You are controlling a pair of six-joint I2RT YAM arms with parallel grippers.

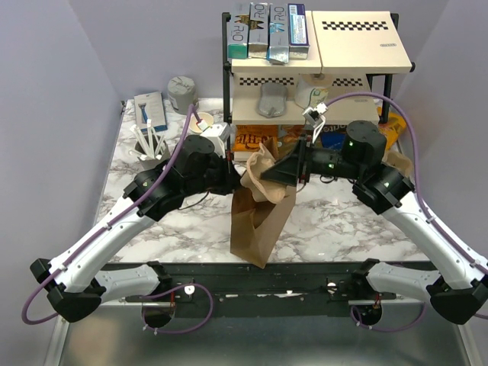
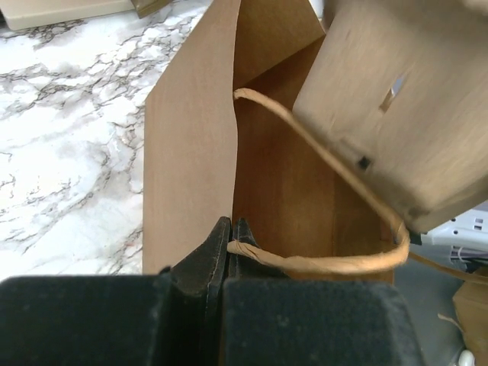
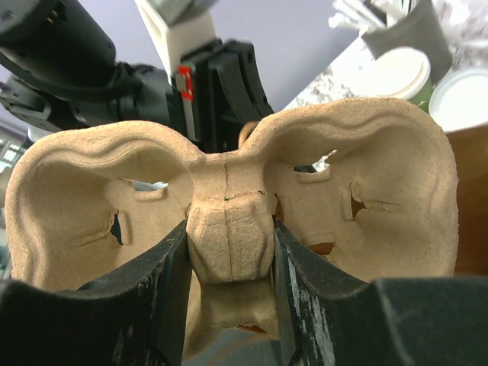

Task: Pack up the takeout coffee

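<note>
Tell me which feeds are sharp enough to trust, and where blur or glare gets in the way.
Top external: evenly lit, sharp, no glare on the marble table. Left wrist: the bag handle is crisp, the cup carrier above it slightly soft, the left gripper housing a dark blur. Right wrist: the carrier's pulp texture is sharp; a white disc at the right edge looks washed out.

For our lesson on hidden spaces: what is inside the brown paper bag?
Only bare brown inner walls show inside the paper bag, with its handle looping across the opening. The pulp cup carrier at the mouth covers the rest, and the bottom is hidden.
</note>
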